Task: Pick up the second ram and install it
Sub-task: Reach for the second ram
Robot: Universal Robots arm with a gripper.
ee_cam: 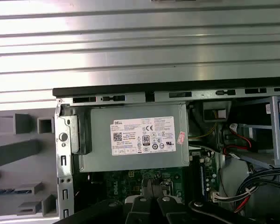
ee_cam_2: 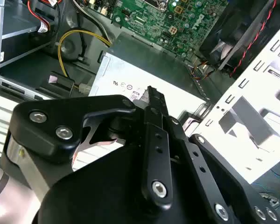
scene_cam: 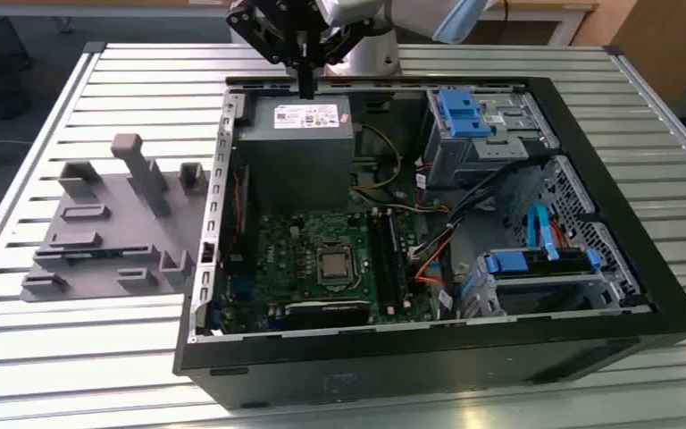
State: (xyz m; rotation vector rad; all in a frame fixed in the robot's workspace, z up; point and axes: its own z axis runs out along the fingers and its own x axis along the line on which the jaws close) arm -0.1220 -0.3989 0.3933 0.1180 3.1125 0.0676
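Watching from my desk, I am seeing the gripper (scene_cam: 307, 88) hanging at the top centre of the exterior view, above the grey power supply (scene_cam: 301, 134) at the far end of the open computer case (scene_cam: 439, 357). Its fingers are looking pressed together with nothing between them. The second ram (scene_cam: 85, 254) is sitting in the grey holder tray (scene_cam: 46, 268) on the exterior view's left, outside the case and well apart from the gripper. In the first wrist view I am picking it out as a thin blue strip (ee_cam: 11, 190) in one of the tray's grooves. I am judging the work to be at the approach stage: the stick is not yet grasped and nothing is being carried. A grasp there is going to call for parted fingers, brought across to the tray and lined up to pinch the stick's flat faces. The stick is standing on its long edge, as far as I am able to tell. Its long axis is running across the exterior view from left to right, roughly crosswise to the black memory slots (scene_cam: 388, 259), which are running from top to bottom of that frame, so seating it is calling for about a quarter turn.
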